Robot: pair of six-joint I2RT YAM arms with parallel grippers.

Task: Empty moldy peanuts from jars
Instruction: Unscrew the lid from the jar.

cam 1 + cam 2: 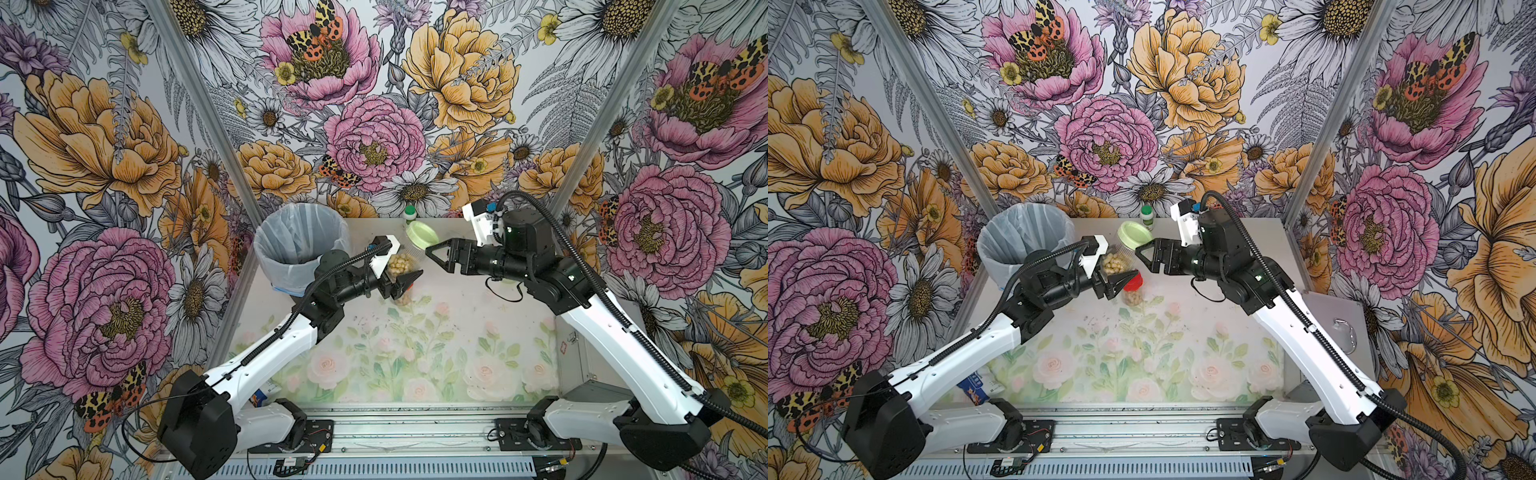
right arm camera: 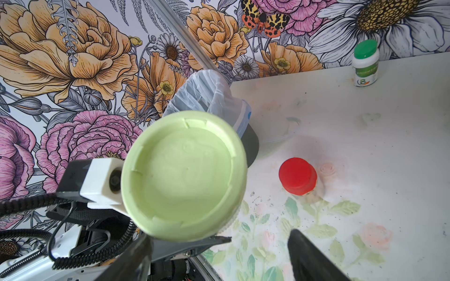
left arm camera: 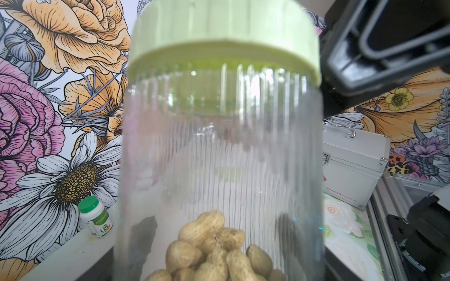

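The jar is formed of clear, ribbed, possibly plastic material; its green lid is finished matt; the peanuts are rough-shelled.

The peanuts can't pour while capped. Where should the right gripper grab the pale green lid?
Across the side wall of the pale green lid, coming face-on at its flat top: the left gripper holds the jar tilted toward the open right gripper.

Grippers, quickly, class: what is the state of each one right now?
Left gripper: closed on the green-lidded jar, holding it tilted.
Right gripper: open, close to the jar's lid, not gripping it.
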